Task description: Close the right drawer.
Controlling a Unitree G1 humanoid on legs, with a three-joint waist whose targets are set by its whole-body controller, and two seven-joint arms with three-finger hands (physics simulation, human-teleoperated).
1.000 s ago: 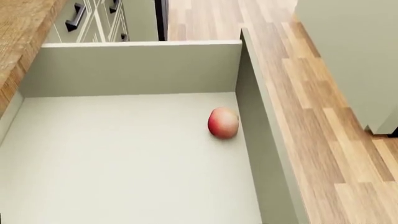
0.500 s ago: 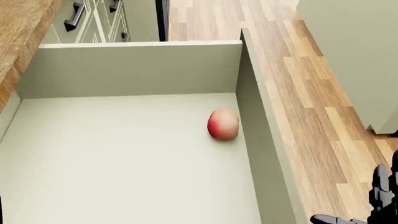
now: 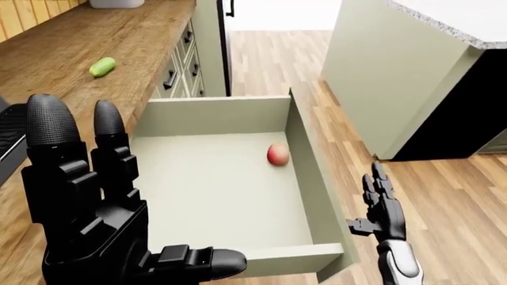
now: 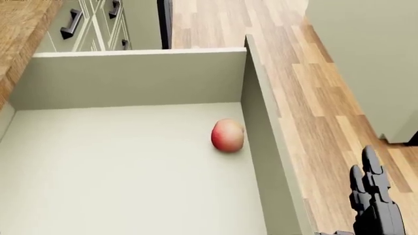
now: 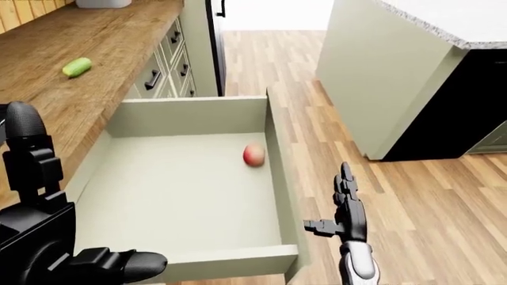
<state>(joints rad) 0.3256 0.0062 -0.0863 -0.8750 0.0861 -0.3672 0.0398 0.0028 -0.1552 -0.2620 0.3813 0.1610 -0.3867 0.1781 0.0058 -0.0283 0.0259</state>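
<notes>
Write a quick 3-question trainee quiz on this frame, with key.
1. True or false: the drawer is fully shut.
2. What lies inside the drawer? A) the apple B) a mug C) a knife
3. Fill in: the right hand is ___ of the drawer's outer wall in the left-eye view.

Key
1. False. It stands pulled out from the counter.
2. A. It lies on the drawer floor near the right wall.
3. Right. Its fingers are open and point up, touching nothing. The left hand is raised near the camera, also open and empty.
</notes>
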